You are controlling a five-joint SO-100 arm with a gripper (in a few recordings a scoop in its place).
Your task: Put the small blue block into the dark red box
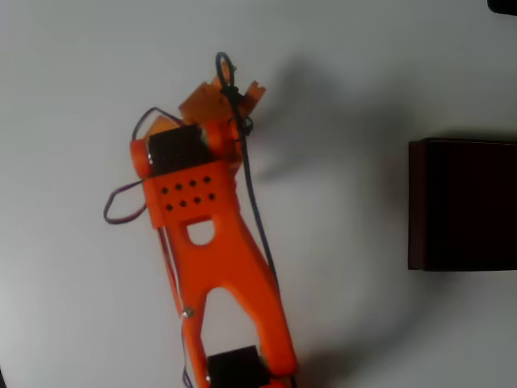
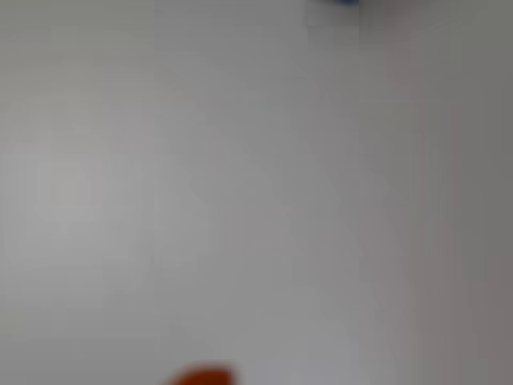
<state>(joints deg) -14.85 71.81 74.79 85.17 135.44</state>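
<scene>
Broadly, the white table (image 1: 73,65) is seen as a plain, bare surface across the overhead view. Next in size, the orange arm (image 1: 214,250) is stretched from the near edge up toward the far left of centre, its dark cable (image 1: 252,194) trailing along its right side. The dark red box (image 1: 460,206) is set at the right edge, well apart from the arm, its almost black inside turned upward so that something can be dropped in from above. The gripper (image 1: 220,95) is found at the arm's far end, pointed down at the table; from above its fingers are foreshortened, so how far they are parted, and whether anything is held, cannot be told. In the blurred wrist view a speck of blue (image 2: 346,2), judged to be the small blue block, is caught at the top edge, ahead of the gripper and apparently not yet reached. The arm is judged to be reaching for it.
</scene>
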